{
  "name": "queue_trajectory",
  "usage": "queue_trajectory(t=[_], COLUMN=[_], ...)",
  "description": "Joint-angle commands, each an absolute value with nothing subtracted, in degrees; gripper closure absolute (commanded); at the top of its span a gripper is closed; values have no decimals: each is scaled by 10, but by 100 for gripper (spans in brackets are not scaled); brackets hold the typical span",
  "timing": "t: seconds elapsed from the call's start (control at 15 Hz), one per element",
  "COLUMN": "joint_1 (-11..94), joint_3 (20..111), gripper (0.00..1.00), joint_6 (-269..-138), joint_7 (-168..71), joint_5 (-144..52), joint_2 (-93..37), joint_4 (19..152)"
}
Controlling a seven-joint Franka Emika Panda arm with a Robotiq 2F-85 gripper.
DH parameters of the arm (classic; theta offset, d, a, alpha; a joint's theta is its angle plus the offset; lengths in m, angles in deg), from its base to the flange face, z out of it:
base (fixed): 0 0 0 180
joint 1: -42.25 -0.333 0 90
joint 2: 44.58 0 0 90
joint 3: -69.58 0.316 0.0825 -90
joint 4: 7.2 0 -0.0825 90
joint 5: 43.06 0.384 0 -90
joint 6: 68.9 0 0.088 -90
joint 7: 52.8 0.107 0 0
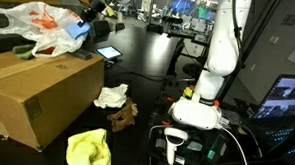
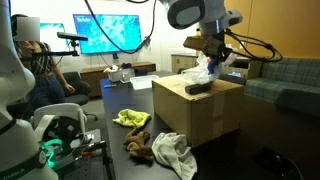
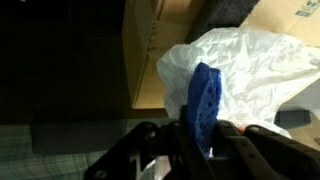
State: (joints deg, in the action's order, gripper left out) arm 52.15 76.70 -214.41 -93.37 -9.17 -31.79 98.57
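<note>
My gripper (image 3: 206, 140) is drawn in tight on a blue sponge (image 3: 203, 100). In the wrist view the sponge stands on edge between my fingers (image 3: 262, 140), pinched at its lower end. I hover above the cardboard box (image 2: 195, 110), over its top face, and the sponge is up here with me, clear of the cardboard. Just behind the sponge a crumpled white plastic bag (image 3: 250, 55) hangs from my gripper over the box; whether sponge and bag touch, I cannot tell. A dark block (image 2: 198, 89) rests on the box top near its front edge. At the foot of the box lie a yellow cloth (image 2: 130, 118), a white cloth (image 2: 172, 152) and a brown lump (image 2: 138, 146) — all well apart from me
</note>
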Motion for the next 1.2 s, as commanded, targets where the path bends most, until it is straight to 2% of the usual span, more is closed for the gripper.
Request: queue_trajectory(t=[0.0,0.27,0.67,1.13], joint_1=[538,537,552,523], joint_3=[746,706,698,665], gripper=[96,96,96,96], joint_6=[-2180,-2203,-2280,-2403], joint_7=[-932,-915,-844,-610], joint_5=[1,92,165,50], joint_2=[-373,-396,-415,-416], joint_4=[1075,1141,1227,1303])
